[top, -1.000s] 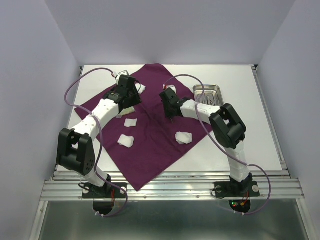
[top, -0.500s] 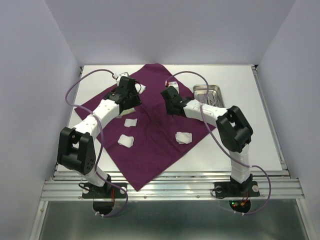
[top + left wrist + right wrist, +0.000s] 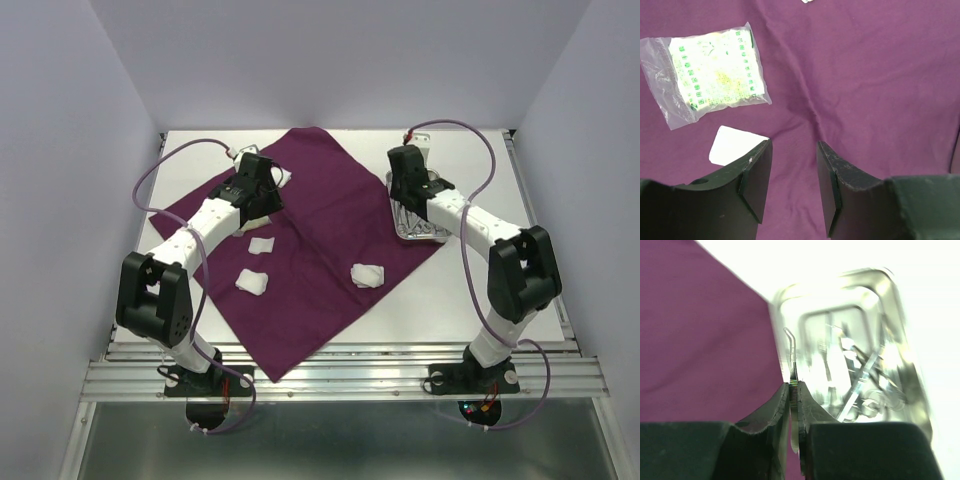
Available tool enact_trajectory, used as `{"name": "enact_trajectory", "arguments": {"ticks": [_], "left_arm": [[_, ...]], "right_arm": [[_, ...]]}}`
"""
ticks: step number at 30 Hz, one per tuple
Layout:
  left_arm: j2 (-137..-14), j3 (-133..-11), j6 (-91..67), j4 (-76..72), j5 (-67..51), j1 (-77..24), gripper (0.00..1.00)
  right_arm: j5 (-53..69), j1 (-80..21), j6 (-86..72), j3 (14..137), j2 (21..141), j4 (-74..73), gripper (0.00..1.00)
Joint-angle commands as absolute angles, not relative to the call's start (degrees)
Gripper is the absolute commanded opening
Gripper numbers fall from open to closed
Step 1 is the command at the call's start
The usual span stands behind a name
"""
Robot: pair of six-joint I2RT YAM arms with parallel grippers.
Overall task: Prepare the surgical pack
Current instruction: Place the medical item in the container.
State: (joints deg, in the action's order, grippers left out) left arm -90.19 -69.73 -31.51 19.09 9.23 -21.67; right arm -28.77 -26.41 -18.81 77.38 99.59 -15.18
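Observation:
The deep-purple cloth (image 3: 320,235) lies spread as a diamond on the table. The steel tray (image 3: 420,239) sits at its right corner and holds silver instruments (image 3: 860,375). My right gripper (image 3: 405,190) hangs over the tray's left rim (image 3: 780,315), shut on a thin steel instrument (image 3: 792,352) with a bent tip. Three white gauze wads (image 3: 367,274) (image 3: 251,283) (image 3: 262,245) rest on the cloth. My left gripper (image 3: 794,150) stands open low over the cloth (image 3: 865,90), with nothing between its fingers. It is near a clear gauze packet (image 3: 715,70) and a white square (image 3: 732,144).
Bare white table (image 3: 480,160) lies behind and to the right of the tray. Grey side walls close in the workspace. The metal rail (image 3: 340,375) at the near edge carries both arm bases. More white material (image 3: 284,177) lies by the left wrist.
My right gripper has swung from the middle of the cloth rightward to the tray, and its jaws have closed further. The left arm has stayed put.

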Motion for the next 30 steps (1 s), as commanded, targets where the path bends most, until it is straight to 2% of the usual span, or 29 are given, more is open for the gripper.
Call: {"name": "enact_trajectory", "arguments": {"ticks": [1,8,12,19,23,26,30], "left_arm": [[-90.35,-69.96,-30.59,17.75,9.23,-21.53,0.51],[-90.62,-70.05,-30.76,17.58,8.61,-21.53,0.51],[-90.44,-69.79,-30.76,17.58,8.79,-21.53,0.51],[-90.70,-70.14,-30.67,17.84,9.05,-21.53,0.51],[-90.62,-70.31,-30.59,17.93,9.05,-21.53,0.51],[-90.70,-70.31,-30.59,17.84,8.97,-21.53,0.51],[-91.23,-70.66,-30.59,17.84,8.62,-21.53,0.50]], "right_arm": [[-31.20,-24.26,-18.19,73.75,98.35,-14.06,0.10],[-29.97,-21.97,-18.19,70.23,101.07,-11.78,0.11],[-29.27,-21.97,-17.58,70.57,103.27,-10.64,0.15],[-30.49,-21.97,-16.96,71.54,103.89,-10.20,0.49],[-29.62,-17.42,-19.33,70.32,102.22,-10.20,0.48],[-28.74,-15.65,-21.61,70.13,102.30,-11.94,0.41],[-27.95,-14.33,-23.29,71.71,104.84,-14.58,0.37]]}}
